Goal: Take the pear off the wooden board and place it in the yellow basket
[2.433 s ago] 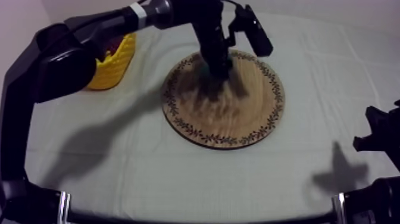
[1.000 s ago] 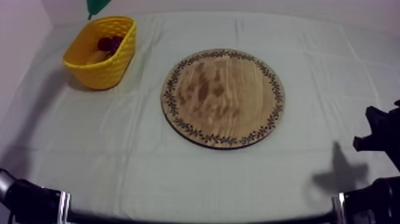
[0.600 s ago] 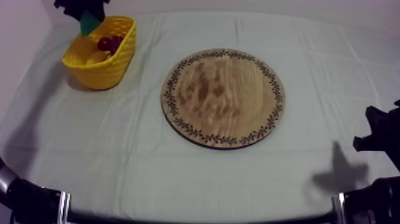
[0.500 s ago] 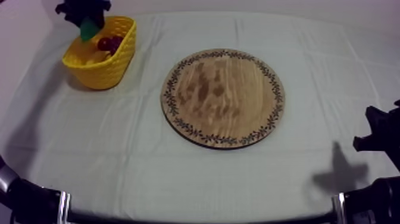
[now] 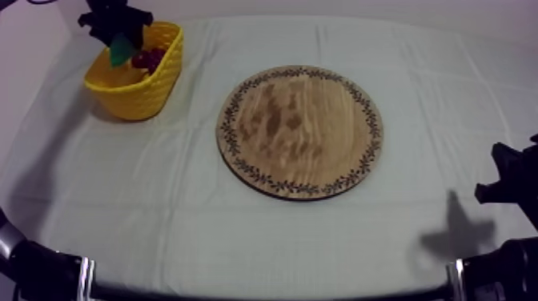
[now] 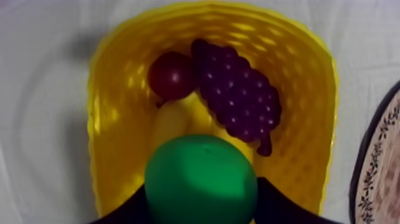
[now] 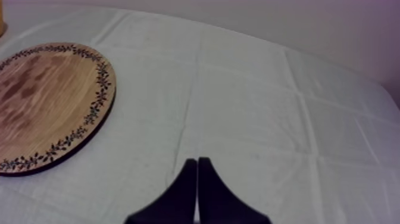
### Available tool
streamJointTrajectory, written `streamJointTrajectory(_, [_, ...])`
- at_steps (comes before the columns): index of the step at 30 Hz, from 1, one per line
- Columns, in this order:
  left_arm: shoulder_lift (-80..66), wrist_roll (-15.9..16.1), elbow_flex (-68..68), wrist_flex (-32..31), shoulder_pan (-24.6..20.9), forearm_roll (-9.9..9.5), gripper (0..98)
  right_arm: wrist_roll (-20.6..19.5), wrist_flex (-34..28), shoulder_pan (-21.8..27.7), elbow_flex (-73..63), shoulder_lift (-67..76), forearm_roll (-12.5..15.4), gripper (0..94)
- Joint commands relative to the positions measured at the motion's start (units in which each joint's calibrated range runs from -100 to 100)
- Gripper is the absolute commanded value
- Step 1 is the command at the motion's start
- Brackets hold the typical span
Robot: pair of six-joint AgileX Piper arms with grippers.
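1. Pear [image 6: 201,179] hangs over the basket [image 6: 321,119], grasped by the left end effector [image 5: 119,38], so letting go should drop it inside.
2. Right end effector [image 7: 197,162] is clenched empty, idle near the board [image 7: 47,101].

You will find no text, label, brand, number or sign that can be read. The rim of the round wooden board [image 5: 299,132] carries only a dark leafy ornament, not lettering.
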State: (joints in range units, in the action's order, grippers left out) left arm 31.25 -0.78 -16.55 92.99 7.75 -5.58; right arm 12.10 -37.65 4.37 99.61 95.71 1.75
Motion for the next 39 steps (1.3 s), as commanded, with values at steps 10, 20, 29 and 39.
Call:
streamJointTrajectory(10, [-3.1, -0.8, 1.5, -5.2, -1.0, -0.83, 93.4, 0.0, 0.0, 0.0, 0.1, 0.0, 0.0, 0.3])
streamJointTrajectory(20, [-12.7, -1.0, 4.8, -11.5, -2.0, -0.67, 66.3, 0.0, 0.0, 0.0, 0.1, 0.0, 0.0, 0.3])
streamJointTrajectory(29, [-33.5, 3.4, 19.9, -28.5, -4.8, -0.83, 6.9, 0.0, 0.0, 0.0, 0.1, 0.0, 0.0, 0.3])
streamJointTrajectory(39, [-59.9, 1.9, 44.3, -45.8, -8.4, 1.03, 0.2, 0.0, 0.0, 0.0, 0.1, 0.0, 0.0, 0.3])
